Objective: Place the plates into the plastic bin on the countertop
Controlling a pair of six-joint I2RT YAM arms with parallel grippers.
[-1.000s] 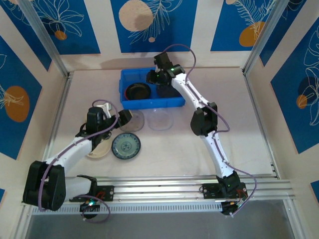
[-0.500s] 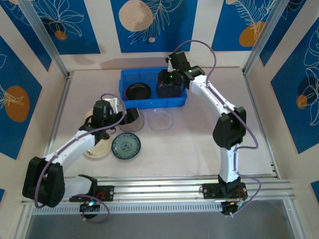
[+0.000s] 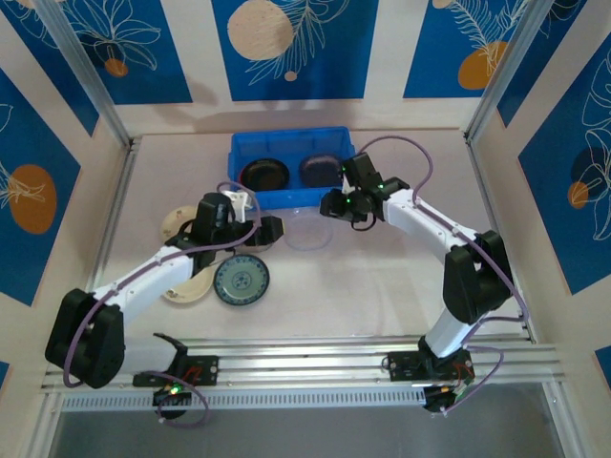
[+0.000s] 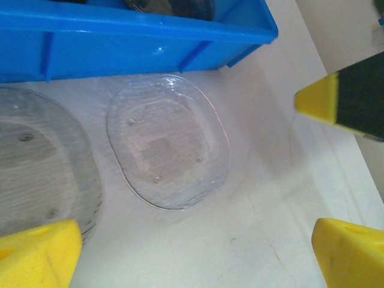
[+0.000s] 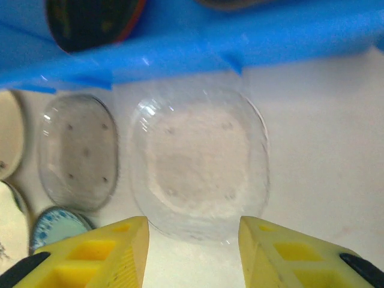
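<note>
cream plates (image 3: 178, 225): on the desk (image 3: 382, 277), out to the left of the left end effector (image 4: 195, 240), not yet binned
teal plate (image 3: 241, 280): on the desk, near and behind that end effector
left end effector: released, empty, above the grey-tinted clear plate (image 4: 42, 168)
clearer plate (image 4: 168, 150): on the desk, just ahead of both end effectors
plastic bin (image 3: 286, 135): beyond both end effectors, holding two dark plates (image 3: 264, 175)
right end effector (image 5: 192, 227): released, empty
progress: likely early; two in, at least five left

A pale beige tabletop (image 3: 382, 277) is boxed in by cream walls (image 3: 387, 48) bearing blue panels (image 3: 325, 57) printed with white leaves and orange discs. Metal rails (image 3: 315, 361) line the near edge. The light is even.
</note>
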